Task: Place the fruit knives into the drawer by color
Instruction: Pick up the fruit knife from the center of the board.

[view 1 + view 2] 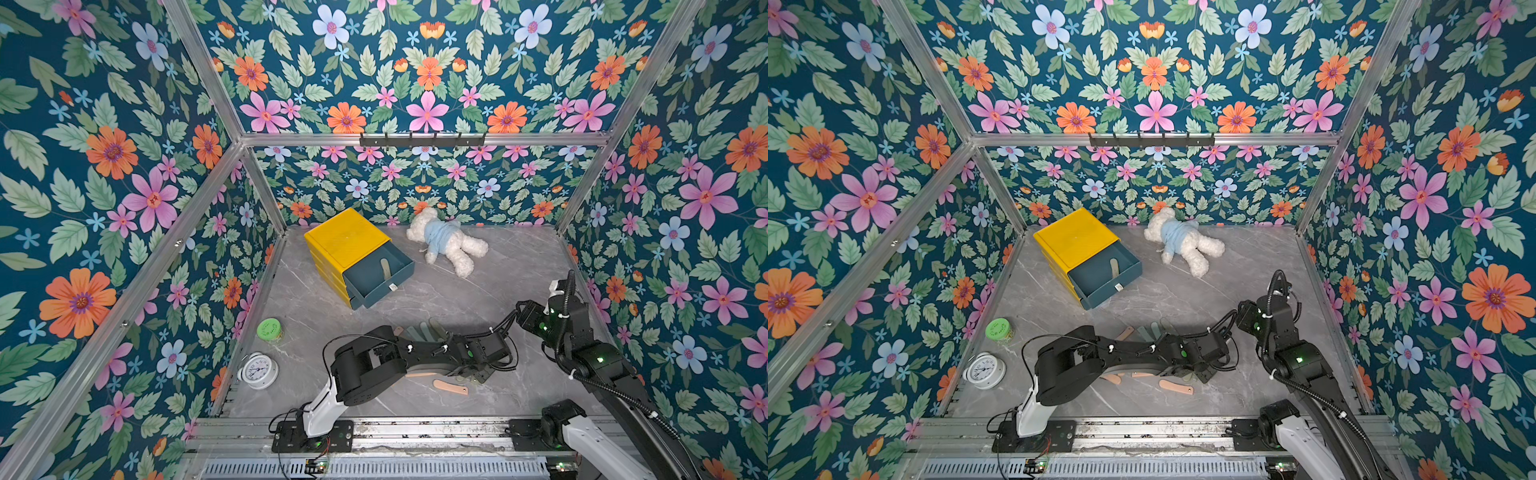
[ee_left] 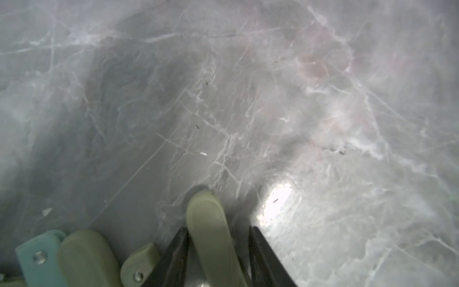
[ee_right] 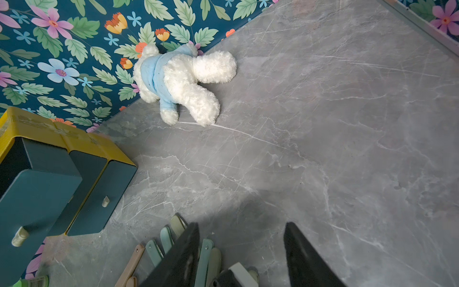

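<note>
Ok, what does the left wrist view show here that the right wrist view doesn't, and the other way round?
Only the left wrist view: the left gripper straddling one olive knife that lies flat, with a gap visible on one side. Only the right wrist view: the teddy bear, the yellow drawer cabinet with teal drawers, the floral wall, and the right gripper, open and empty. Both: the grey marble tabletop and teal and olive knives lying side by side.
</note>
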`<act>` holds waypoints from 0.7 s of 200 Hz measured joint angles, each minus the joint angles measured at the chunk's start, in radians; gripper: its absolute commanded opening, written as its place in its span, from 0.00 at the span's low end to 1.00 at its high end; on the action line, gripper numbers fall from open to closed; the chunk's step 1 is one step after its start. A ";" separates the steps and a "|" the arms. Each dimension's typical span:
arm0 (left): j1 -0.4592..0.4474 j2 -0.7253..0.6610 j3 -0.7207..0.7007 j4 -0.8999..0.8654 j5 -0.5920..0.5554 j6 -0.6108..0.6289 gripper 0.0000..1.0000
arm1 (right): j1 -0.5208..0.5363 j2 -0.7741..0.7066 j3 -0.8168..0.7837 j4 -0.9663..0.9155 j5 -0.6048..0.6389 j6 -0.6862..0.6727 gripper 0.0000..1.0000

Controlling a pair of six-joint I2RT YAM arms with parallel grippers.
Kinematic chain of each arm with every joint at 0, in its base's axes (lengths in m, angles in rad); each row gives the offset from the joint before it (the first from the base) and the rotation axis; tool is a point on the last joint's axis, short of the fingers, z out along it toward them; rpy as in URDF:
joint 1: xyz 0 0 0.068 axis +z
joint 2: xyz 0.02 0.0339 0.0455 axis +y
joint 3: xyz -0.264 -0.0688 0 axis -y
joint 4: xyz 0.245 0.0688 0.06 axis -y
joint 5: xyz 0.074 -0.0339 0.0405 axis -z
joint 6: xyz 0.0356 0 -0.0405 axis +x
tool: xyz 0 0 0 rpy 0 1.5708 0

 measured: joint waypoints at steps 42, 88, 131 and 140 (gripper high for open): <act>-0.008 0.000 -0.021 0.024 -0.054 0.002 0.26 | 0.000 -0.006 0.002 -0.002 0.000 0.000 0.57; -0.010 -0.046 -0.076 0.094 -0.070 0.003 0.20 | 0.000 -0.008 -0.003 -0.001 -0.005 0.004 0.57; -0.009 -0.182 -0.141 0.018 -0.058 0.003 0.19 | 0.000 -0.005 -0.015 0.006 -0.016 0.021 0.57; -0.009 -0.227 -0.149 0.027 -0.059 0.002 0.19 | 0.000 -0.003 -0.016 0.010 -0.016 0.023 0.57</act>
